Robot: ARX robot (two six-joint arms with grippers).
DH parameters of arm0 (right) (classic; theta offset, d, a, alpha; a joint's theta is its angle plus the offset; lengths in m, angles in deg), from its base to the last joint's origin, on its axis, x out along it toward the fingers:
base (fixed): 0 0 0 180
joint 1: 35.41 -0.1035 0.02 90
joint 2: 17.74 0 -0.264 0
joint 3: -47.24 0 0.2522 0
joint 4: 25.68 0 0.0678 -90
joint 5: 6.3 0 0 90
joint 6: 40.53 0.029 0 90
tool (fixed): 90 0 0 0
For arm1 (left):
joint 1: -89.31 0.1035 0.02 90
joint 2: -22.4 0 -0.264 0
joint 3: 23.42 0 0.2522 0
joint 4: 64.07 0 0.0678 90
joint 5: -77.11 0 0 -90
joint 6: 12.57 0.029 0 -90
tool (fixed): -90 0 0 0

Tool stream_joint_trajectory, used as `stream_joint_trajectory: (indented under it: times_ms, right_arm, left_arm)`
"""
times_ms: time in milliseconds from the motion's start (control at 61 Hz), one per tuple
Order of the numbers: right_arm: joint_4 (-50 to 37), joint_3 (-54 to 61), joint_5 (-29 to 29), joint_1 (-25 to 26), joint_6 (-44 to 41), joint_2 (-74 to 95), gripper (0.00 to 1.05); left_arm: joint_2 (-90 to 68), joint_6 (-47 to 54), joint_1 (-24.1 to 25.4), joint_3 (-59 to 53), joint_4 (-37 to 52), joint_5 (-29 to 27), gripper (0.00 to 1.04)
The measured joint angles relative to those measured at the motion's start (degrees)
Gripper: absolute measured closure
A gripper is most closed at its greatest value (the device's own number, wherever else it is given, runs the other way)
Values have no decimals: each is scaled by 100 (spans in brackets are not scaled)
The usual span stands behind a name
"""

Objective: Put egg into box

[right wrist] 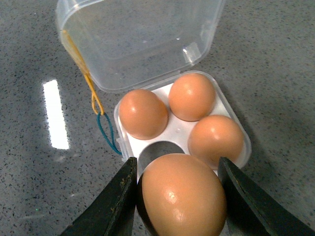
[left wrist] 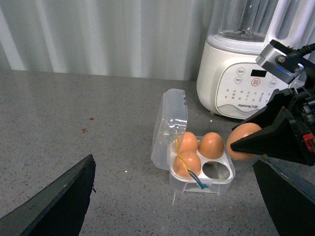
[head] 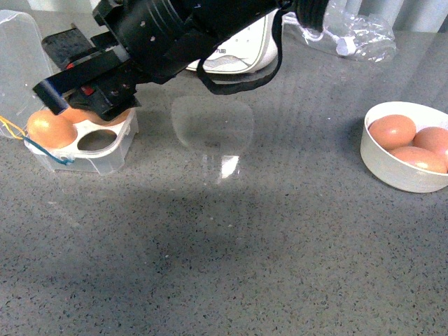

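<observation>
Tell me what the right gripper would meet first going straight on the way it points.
Probably the empty hollow of the box, just ahead of the egg held by the right gripper; depth unclear.

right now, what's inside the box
Three brown eggs sit in the box; the fourth hollow is empty. The egg in the right tool, not yet inside, hides part of that hollow in the right wrist view.
</observation>
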Motion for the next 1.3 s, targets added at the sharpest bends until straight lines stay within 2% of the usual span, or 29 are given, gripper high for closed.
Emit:
stream_joint_trajectory:
  times_ms: [689, 934, 1033, 1295]
  right_arm:
    - [197, -367, 299, -210, -205, 431, 63]
    - [116, -367, 286, -212, -208, 428, 19]
    - [-46, -365, 273, -166, -35, 378, 5]
    - [-553, 201, 721, 61, 542, -529, 7]
  left_arm:
    - [0, 0, 0, 0, 0, 0, 7]
    - [0, 0, 0, 0, 0, 2, 7]
    - [0, 0, 0, 0, 0, 2, 7]
    - [0, 0, 0, 0, 0, 2, 7]
